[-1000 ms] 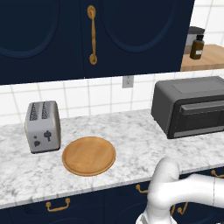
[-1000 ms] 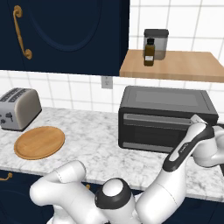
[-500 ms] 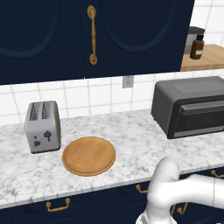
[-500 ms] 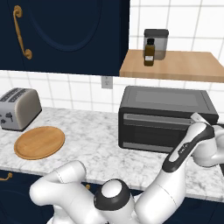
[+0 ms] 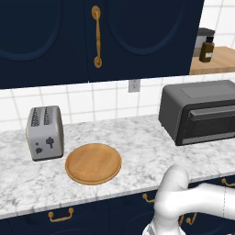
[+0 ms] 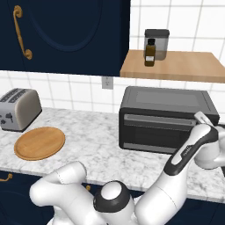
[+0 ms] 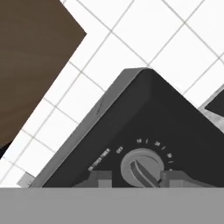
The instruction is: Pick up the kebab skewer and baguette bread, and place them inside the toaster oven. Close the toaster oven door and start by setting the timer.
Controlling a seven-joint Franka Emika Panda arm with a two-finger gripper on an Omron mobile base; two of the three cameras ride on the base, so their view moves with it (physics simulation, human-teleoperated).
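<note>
sitting on tabletop: toaster oven [image 6: 165,118] at the right end of the marble tabletop [image 5: 137,142], under a wooden shelf [image 6: 176,66]
oven door: toaster oven door [image 6: 154,132] closed, upright
timer: round grey timer knob [image 7: 142,168] on the dark front panel, between the two finger tips
pincer: pincer [image 7: 135,177] set narrow on either side of the knob; cannot tell whether it presses
left of oven: round wooden board [image 5: 93,163], then silver toaster [image 5: 44,133]
shelf: brown bottle [image 6: 150,52], grey canister [image 6: 159,41]

Dark grey toaster oven [image 6: 167,118] (grey dial [image 7: 142,168]); white-grey marbled counter [image 5: 137,142].
</note>
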